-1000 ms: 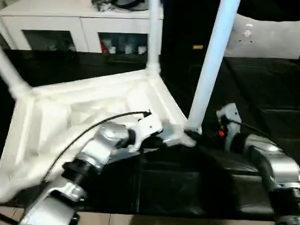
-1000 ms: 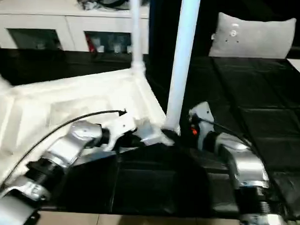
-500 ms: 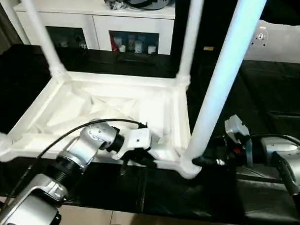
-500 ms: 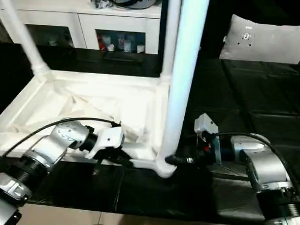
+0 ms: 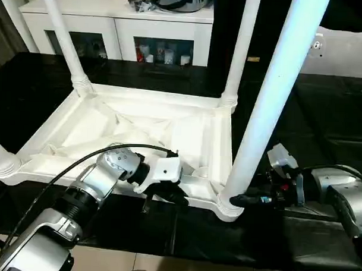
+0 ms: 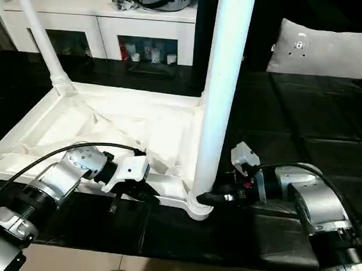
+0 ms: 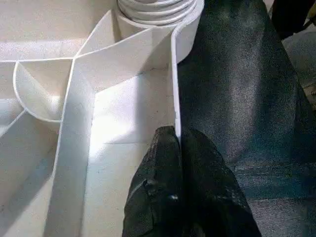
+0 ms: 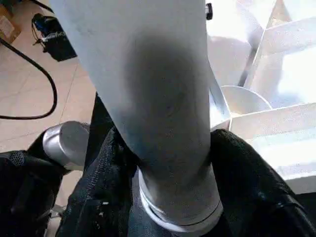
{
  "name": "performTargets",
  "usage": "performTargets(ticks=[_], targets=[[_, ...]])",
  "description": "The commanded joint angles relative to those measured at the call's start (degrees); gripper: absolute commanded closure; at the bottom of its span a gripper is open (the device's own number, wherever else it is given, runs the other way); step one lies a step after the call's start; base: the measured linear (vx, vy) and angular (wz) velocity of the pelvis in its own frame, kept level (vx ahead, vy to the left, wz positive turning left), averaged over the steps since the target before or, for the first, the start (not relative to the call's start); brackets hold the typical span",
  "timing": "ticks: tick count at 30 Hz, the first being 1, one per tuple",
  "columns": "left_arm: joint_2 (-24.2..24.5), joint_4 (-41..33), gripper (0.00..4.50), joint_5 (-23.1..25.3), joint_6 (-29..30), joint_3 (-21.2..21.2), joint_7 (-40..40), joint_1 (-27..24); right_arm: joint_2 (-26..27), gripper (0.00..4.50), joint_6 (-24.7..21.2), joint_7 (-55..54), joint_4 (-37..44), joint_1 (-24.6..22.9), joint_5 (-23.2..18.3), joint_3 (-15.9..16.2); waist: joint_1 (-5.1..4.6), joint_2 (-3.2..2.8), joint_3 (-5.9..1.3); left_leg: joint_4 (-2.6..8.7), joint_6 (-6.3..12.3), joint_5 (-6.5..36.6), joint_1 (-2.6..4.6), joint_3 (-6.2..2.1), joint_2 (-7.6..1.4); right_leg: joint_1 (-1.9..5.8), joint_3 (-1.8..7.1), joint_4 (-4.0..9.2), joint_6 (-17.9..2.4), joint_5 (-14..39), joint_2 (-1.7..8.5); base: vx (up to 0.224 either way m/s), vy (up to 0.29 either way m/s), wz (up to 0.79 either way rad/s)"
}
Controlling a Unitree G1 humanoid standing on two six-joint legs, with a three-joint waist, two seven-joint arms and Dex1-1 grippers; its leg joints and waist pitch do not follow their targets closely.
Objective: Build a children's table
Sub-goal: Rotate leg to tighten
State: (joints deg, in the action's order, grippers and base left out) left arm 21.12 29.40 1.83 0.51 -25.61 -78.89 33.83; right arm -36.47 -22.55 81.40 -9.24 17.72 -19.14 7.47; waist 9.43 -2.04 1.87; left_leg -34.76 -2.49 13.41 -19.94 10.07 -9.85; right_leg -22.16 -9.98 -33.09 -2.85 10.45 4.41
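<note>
Black-covered tabletop [image 5: 325,105] with a white cabinet [image 5: 113,26] behind it at the far side. Children's table [image 5: 139,128] lies upside down on the cover, ribbed underside up, legs rising from its corner sockets.

Left tool [image 7: 178,148]: fingers pinched tight on the thin near rim wall [image 7: 174,84] of the top, just left of the near-right corner. Seems to serve as the brace.

Right tool [image 8: 163,163]: a black finger on either side of the near-right leg [image 5: 271,97], right at its base where it enters the socket [image 5: 229,207]. Whether it bears on the tube or merely brackets it, cannot tell from these views.

Step in hand, as I read it: seating this leg.

To do it well:
- hold the rim pinch firm so the top does not skate across the cover;
- grip low on the leg, as now, so the push goes straight down the socket;
- keep the tube upright; a tilt would likely jam it;
- check that the ribbed collar [image 8: 177,217] sits evenly all round before letting go.
</note>
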Motion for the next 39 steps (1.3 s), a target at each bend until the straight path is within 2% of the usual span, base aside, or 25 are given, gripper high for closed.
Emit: performTargets(ticks=[1, 3, 4, 5, 6, 7, 8, 9, 10, 11, 12, 13, 15, 19, 21, 25, 27, 29, 32, 34, 35, 36, 37, 38, 39], targets=[[-3.07, -1.95, 4.5, -0.38, 6.39, 0.64, 5.05, 0.04, 3.82, 2.5, -4.15, -5.53, 3.15, 0.11, -2.82, -0.79, -0.34, 1.44, -3.53, 3.59, 6.08, -0.12, 0.01, -1.52, -4.78, 3.33, 4.88, 3.9, -2.85, 14.76, 6.44, 0.0, 0.0, 0.0], [-3.71, -2.19, 4.5, -0.38, 8.31, 1.01, 6.4, 0.06, 5.1, 2.52, -6.06, -8.53, 3.3, 0.39, -2.9, -1.43, -0.71, 1.42, -3.32, 3.73, 5.26, 0.53, 0.05, -1.54, -4.59, 3.3, 4.71, 4.35, -2.76, 16.76, 6.37, 0.0, 0.0, 0.0], [-5.71, -1.81, 4.5, -0.43, 11.5, 2.24, 10.27, 0.53, 8.12, 2.52, -7.64, -15.47, 2.29, 1.45, -0.89, -2.1, -1.05, 1.5, -3.2, 3.81, 4.59, 1.44, 0.09, -1.41, -4.28, 3.29, 4.63, 4.76, -2.06, 19.1, 6.34, 0.0, 0.0, 0.0], [-7.05, -1.51, 4.5, -0.41, 13.57, 3.05, 12.85, 0.89, 10.14, 2.52, -8.72, -20.05, 1.23, 2.3, 0.35, -2.65, -1.27, 1.23, -3.18, 3.88, 3.91, 1.55, 0.17, -1.53, -4.28, 3.18, 4.54, 4.76, -2.18, 19.68, 6.28, 0.0, 0.0, 0.0], [-7.05, -1.51, 4.5, -0.41, 13.57, 3.05, 12.85, 0.89, 10.14, 2.52, -8.72, -20.05, 1.23, 2.3, 0.35, -2.65, -1.98, 1.4, -3.0, 3.97, 3.07, 2.71, -0.02, -1.66, -3.97, 3.42, 4.1, 5.36, -1.13, 22.19, 6.26, 0.0, 0.0, 0.0], [-10.07, -0.22, 4.5, -0.08, 17.28, 4.74, 18.65, 2.04, 15.14, 2.52, -10.58, -30.57, -2.03, 4.44, 2.66, -4.62, -2.65, 1.19, -2.97, 4.05, 2.22, 3.33, 0.11, -1.67, -4.02, 3.28, 4.15, 5.56, -0.86, 22.75, 6.18, 0.0, 0.0, 0.0], [-11.21, 0.35, 4.5, 0.13, 18.6, 5.34, 20.9, 2.55, 16.98, 2.52, -11.81, -34.35, -3.32, 5.21, 3.35, -5.36, -3.25, 1.16, -2.79, 4.09, 1.83, 4.19, 0.1, -1.74, -3.85, 3.19, 3.88, 5.9, -0.75, 23.71, 6.1, 0.0, 0.0, 0.0], [-12.08, 0.9, 4.5, 0.3, 19.35, 5.83, 22.72, 2.99, 18.21, 2.52, -12.52, -36.93, -4.16, 5.7, 4.06, -5.69, -3.85, 1.16, -3.0, 3.91, 1.31, 4.74, 0.32, -1.81, -3.58, 3.43, 3.74, 6.12, -0.21, 24.51, 6.22, 0.0, 0.0, 0.0], [-12.99, 1.43, 4.5, 0.44, 20.11, 6.43, 24.69, 3.43, 19.31, 2.52, -12.81, -39.36, -4.78, 6.03, 5.12, -5.79, -4.17, 1.29, -3.05, 3.93, 1.53, 4.56, 0.31, -1.77, -3.51, 3.5, 3.84, 6.14, -0.21, 24.22, 6.22, 0.0, 0.0, 0.0], [-14.62, 2.56, 4.5, 0.57, 20.68, 7.6, 28.45, 4.23, 21.35, 2.52, -12.66, -42.86, -5.74, 6.51, 6.08, -6.11, -4.42, 1.29, -3.08, 3.82, 2.22, 3.76, -0.02, -1.71, -3.44, 3.57, 4.06, 6.0, -0.28, 22.91, 6.19, 0.0, 0.0, 0.0], [-15.73, 3.31, 4.5, 0.66, 21.04, 8.42, 30.99, 4.77, 22.76, 2.52, -12.46, -45.2, -6.35, 6.81, 6.67, -6.37, -4.47, 1.07, -3.18, 3.72, 2.44, 3.32, -0.01, -1.64, -3.4, 3.5, 4.17, 5.79, -0.56, 21.92, 6.16, 0.0, 0.0, 0.0], [-16.82, 3.62, 4.5, 0.89, 21.62, 9.11, 33.26, 5.18, 24.37, 2.52, -11.82, -48.22, -6.9, 7.09, 7.25, -6.9, -4.57, 1.33, -3.31, 3.71, 3.19, 2.2, 0.11, -1.55, -3.19, 3.49, 4.13, 5.74, -0.94, 20.61, 5.97, 0.0, 0.0, 0.0], [-18.25, 3.32, 4.5, 1.4, 21.79, 9.33, 35.14, 5.35, 26.49, 1.98, -10.48, -50.98, -7.48, 7.21, 7.04, -7.87, -4.49, 1.31, -3.29, 3.86, 3.91, 1.39, -0.08, -1.57, -3.38, 3.56, 4.33, 5.44, -1.41, 19.16, 6.08, 0.0, 0.0, 0.0], [-19.18, 2.12, 4.5, 2.09, 21.68, 8.75, 34.98, 4.8, 28.29, 1.67, -8.56, -50.76, -6.7, 6.68, 5.51, -9.32, -4.35, 1.1, -3.31, 3.91, 4.91, 1.15, -0.05, -1.71, -3.8, 3.56, 4.45, 5.1, -1.74, 16.9, 6.16, 0.0, 0.0, 0.0], [-18.97, 1.8, 4.5, 2.46, 21.42, 8.49, 34.57, 4.54, 28.15, 1.42, -8.33, -50.33, -6.35, 6.48, 5.37, -9.71, -4.38, 1.07, -3.28, 3.97, 4.98, 1.25, 0.0, -1.78, -4.04, 3.55, 4.61, 4.9, -2.5, 15.77, 6.25, 0.0, 0.0, 0.0], [-17.09, 1.56, 4.5, 2.7, 19.02, 7.43, 32.64, 3.95, 25.79, 1.07, -7.15, -47.37, -5.69, 6.1, 4.38, -10.92, -4.12, 1.06, -3.24, 4.0, 5.13, 1.77, 0.01, -1.7, -3.95, 3.68, 4.7, 4.87, -2.77, 15.83, 6.3, 0.0, 0.0, 0.0], [-15.92, 1.57, 4.5, 2.52, 17.36, 7.05, 30.82, 3.5, 24.06, 0.97, -6.55, -44.47, -5.53, 5.9, 3.71, -11.13, -4.02, 1.09, -3.27, 3.96, 5.31, 1.47, -0.02, -1.73, -3.95, 3.72, 4.7, 4.85, -2.81, 15.33, 6.33, 0.0, 0.0, 0.0], [-14.03, 1.51, 4.5, 2.55, 15.12, 6.01, 27.98, 2.9, 21.34, 0.68, -5.2, -40.26, -5.26, 5.44, 3.22, -10.89, -3.95, 1.0, -3.4, 3.79, 6.03, 1.08, -0.23, -1.66, -3.97, 3.85, 4.82, 4.54, -3.02, 13.8, 6.34, 0.0, 0.0, 0.0], [-10.35, 1.13, 4.5, 2.75, 11.42, 4.51, 22.31, 1.79, 15.72, 0.44, -2.49, -31.47, -4.57, 4.14, 2.82, -9.94, -3.67, 0.99, -3.56, 3.58, 6.92, 0.1, -0.1, -1.66, -4.14, 3.75, 4.88, 4.08, -3.78, 11.2, 6.32, 0.0, 0.0, 0.0], [-9.1, 0.91, 4.5, 2.75, 10.49, 4.1, 20.12, 1.51, 13.62, 0.24, -2.17, -28.37, -4.05, 3.64, 2.77, -9.34, -3.49, 1.04, -3.55, 3.51, 7.58, -0.43, -0.37, -1.67, -4.2, 3.77, 4.77, 3.91, -4.12, 10.66, 6.24, 0.0, 0.0, 0.0], [-7.52, 0.73, 4.5, 2.7, 8.26, 3.36, 17.24, 1.22, 10.96, 0.24, -1.3, -25.14, -3.72, 3.17, 3.35, -8.19, -3.49, 1.04, -3.55, 3.51, 7.58, -0.43, -0.37, -1.67, -4.2, 3.77, 4.77, 3.91, -4.12, 10.66, 6.24, 0.0, 0.0, 0.0], [-6.09, 0.3, 4.5, 2.33, 6.51, 2.67, 14.17, 0.9, 8.5, 0.16, -0.88, -22.71, -3.85, 3.02, 4.21, -7.06, -3.03, 1.2, -3.45, 3.45, 7.75, -0.27, -0.33, -1.55, -4.23, 3.66, 4.79, 4.08, -3.66, 11.64, 6.25, 0.0, 0.0, 0.0], [-5.66, 0.13, 4.5, 2.16, 6.04, 2.44, 13.19, 0.81, 7.75, 0.16, -0.58, -21.76, -3.83, 2.95, 4.4, -6.72, -2.64, 1.03, -3.47, 3.52, 7.46, -0.38, -0.11, -1.59, -4.54, 3.48, 4.85, 3.94, -3.83, 11.99, 6.27, 0.0, 0.0, 0.0], [-3.78, -0.62, 4.5, 1.46, 4.46, 1.42, 9.07, 0.45, 4.58, 0.16, 0.84, -17.42, -3.58, 2.62, 4.99, -5.3, -2.38, 0.93, -3.48, 3.48, 7.31, -0.27, -0.13, -1.67, -4.56, 3.44, 4.81, 3.84, -3.85, 12.08, 6.35, 0.0, 0.0, 0.0], [-3.01, -0.99, 4.5, 1.23, 3.81, 0.95, 7.36, 0.34, 3.55, 0.16, 0.67, -15.19, -3.07, 2.48, 4.35, -5.07, -2.08, 1.01, -3.44, 3.48, 7.36, 0.18, 0.0, -1.58, -4.68, 3.4, 4.9, 3.82, -3.81, 12.17, 6.31, 0.0, 0.0, 0.0]])
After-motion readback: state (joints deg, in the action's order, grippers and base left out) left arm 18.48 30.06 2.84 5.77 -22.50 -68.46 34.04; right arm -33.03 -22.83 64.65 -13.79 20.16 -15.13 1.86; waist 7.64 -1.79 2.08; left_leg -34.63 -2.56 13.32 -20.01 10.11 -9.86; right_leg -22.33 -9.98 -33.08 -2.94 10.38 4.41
